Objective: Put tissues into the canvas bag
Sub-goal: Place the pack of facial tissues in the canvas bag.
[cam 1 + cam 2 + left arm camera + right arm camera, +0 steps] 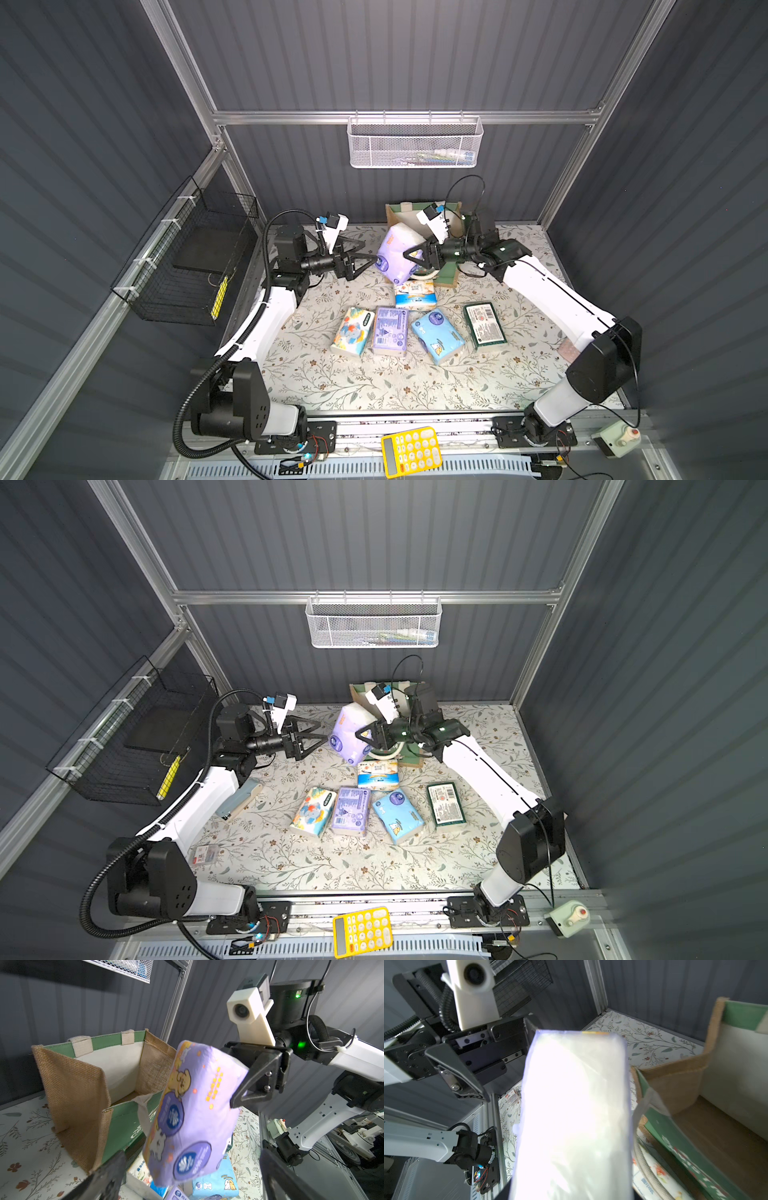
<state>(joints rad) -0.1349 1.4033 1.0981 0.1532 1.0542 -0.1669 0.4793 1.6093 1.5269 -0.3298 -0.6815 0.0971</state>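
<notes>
The right hand [415, 257] is clamped on the lavender tissue pack [395, 253], held in the air at the left near corner of the canvas bag [79, 1088], with its long axis steeply tilted. The bag's open mouth lies just far and right of the pack. The left hand [365, 259], fingers spread wide, hovers empty just left of it.

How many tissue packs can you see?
6. The lavender pack hangs in the right hand beside the canvas bag; the white-blue-orange pack lies in front of it; the cartoon pack, purple-white pack, light blue pack and dark green pack sit in a row.
</notes>
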